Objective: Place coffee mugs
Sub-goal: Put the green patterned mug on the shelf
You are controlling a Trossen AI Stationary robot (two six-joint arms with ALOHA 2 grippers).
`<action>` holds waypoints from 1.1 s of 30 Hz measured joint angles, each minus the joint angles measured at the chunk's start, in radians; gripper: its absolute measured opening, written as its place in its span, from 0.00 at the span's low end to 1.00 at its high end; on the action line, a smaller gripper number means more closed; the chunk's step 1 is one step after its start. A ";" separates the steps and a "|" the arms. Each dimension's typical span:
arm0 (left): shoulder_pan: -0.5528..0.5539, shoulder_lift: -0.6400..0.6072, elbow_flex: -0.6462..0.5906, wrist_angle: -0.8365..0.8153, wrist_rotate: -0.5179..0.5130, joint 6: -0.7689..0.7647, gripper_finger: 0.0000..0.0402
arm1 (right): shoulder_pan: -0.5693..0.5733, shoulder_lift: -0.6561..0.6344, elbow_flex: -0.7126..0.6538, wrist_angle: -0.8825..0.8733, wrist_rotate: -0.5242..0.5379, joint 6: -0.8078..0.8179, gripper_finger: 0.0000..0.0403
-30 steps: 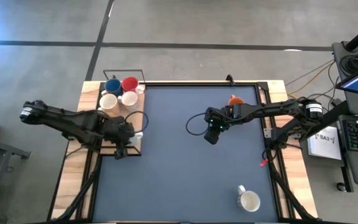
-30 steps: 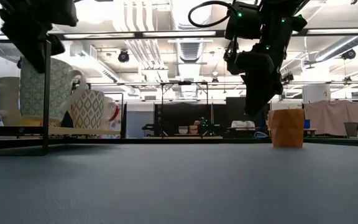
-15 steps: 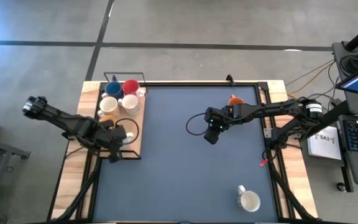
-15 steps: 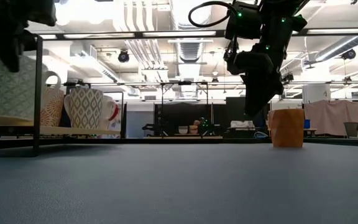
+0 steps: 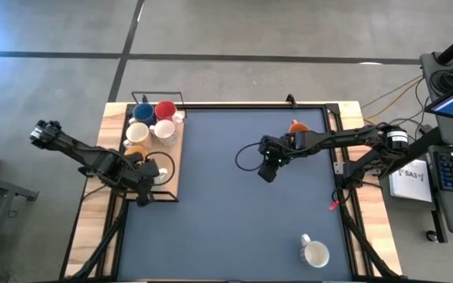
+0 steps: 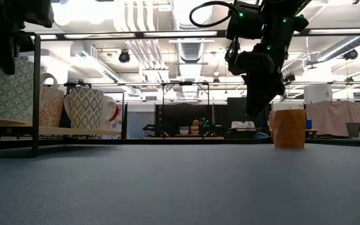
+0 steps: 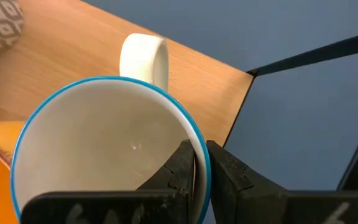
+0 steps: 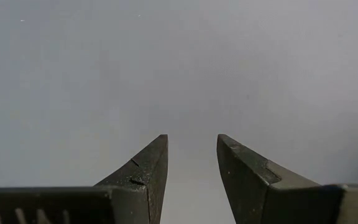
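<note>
**Setting the blue-rimmed mug down on the tray**

The left end effector (image 7: 194, 171) is clenched on the rim of a white mug with a blue lip (image 7: 107, 149), one finger inside the wall and one outside. It holds the mug over the near end of the wooden tray (image 5: 173, 169) at the table's left edge. To finish well, I would lower it straight until the base sits flat on the wood, keep it clear of the orange mug (image 5: 134, 151) just beside it and of the tray's black wire frame (image 6: 36, 94), and release only once it stands level.

The right end effector (image 8: 191, 165) hangs released over the bare middle of the blue table (image 5: 234, 228), waiting.

Further back on the tray stand a blue mug (image 5: 141, 111), a red mug (image 5: 164, 110) and two cream ones (image 5: 138, 133). In the low view several show patterned sides. Two mugs are off the tray: an orange one (image 5: 297, 126) at the table's far edge and a white one (image 5: 314, 253) near its right front corner.
</note>
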State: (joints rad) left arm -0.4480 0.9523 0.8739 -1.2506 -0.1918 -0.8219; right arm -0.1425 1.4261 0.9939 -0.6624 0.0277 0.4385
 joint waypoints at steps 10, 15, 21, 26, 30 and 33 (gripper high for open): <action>-0.001 0.002 -0.002 0.002 0.062 -0.027 0.06 | 0.000 0.000 0.000 0.000 -0.001 0.000 0.32; 0.000 0.004 -0.002 0.002 0.077 -0.016 0.15 | 0.000 0.000 0.000 0.000 -0.001 0.000 0.32; -0.001 -0.003 -0.002 0.006 0.164 0.011 0.22 | -0.002 0.000 0.000 0.000 -0.002 -0.001 0.32; -0.001 -0.005 0.026 0.012 0.172 0.037 0.23 | -0.002 0.000 0.000 0.000 -0.002 -0.001 0.32; -0.001 -0.005 0.064 0.012 0.166 0.049 0.23 | -0.002 0.000 0.000 0.000 -0.002 -0.001 0.32; -0.001 -0.005 0.081 0.014 0.151 0.030 0.23 | -0.002 0.000 0.000 0.000 -0.002 -0.001 0.32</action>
State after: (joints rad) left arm -0.4488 0.9470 0.9550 -1.2369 -0.0410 -0.7923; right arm -0.1448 1.4265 0.9939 -0.6621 0.0254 0.4374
